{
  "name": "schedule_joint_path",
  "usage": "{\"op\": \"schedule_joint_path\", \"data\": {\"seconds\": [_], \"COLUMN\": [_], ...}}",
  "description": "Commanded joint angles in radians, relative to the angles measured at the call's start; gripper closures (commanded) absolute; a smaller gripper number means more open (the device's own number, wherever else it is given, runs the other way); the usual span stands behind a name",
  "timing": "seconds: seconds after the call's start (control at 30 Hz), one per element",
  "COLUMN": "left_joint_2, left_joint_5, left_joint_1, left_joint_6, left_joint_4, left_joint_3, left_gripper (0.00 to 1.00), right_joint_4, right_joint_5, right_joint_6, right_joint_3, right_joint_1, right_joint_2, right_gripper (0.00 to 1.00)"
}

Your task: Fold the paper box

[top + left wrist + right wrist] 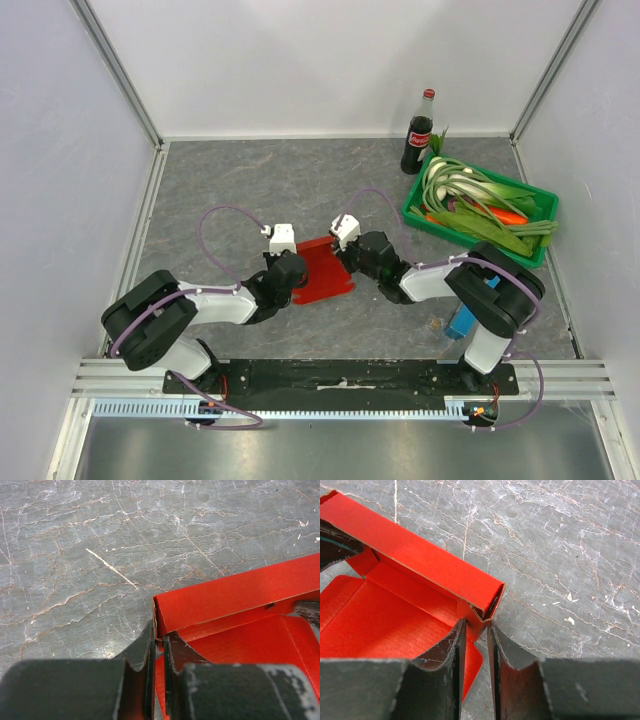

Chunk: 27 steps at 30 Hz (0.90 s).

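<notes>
The paper box (pixel 322 268) is bright red cardboard, partly folded, lying on the grey table between my two grippers. In the left wrist view its far wall (pixel 240 592) stands up over the flat base. My left gripper (pixel 159 639) is shut on the thin left side flap at the box's corner; it shows in the top view (pixel 297 272). In the right wrist view the far wall (pixel 420 560) is doubled over into a hollow strip. My right gripper (pixel 476 626) is still closing on that strip's right end and the side flap; it shows in the top view (pixel 350 256).
A green crate (pixel 533 228) with leeks and carrots stands at the back right, with a cola bottle (pixel 418 133) behind it. A narrow blue box (pixel 463 320) lies by the right arm's base. Grey walls enclose the table.
</notes>
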Motion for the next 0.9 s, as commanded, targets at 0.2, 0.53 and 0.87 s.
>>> {"op": "schedule_joint_path", "data": {"seconds": [0.2,0.53,0.87], "left_joint_2": [0.033,0.042,0.070], "left_joint_5": [0.011,0.011,-0.030], "left_joint_1": [-0.004,-0.006,-0.005], "left_joint_6": [-0.002,-0.008,-0.100], "left_joint_4": [-0.017,-0.017,-0.089], "left_joint_3": [0.011,0.020,0.064], "left_gripper": [0.98,0.98,0.98], "right_joint_4": [0.179,0.226,0.223], "right_joint_5": [0.098,0.115,0.546], "right_joint_6": [0.007,0.024,0.209], "right_joint_3": [0.037,0.053,0.072], "right_joint_1": [0.023,0.029,0.144], "right_joint_2": [0.082,0.123,0.158], "right_gripper": [0.69,0.90,1.00]}}
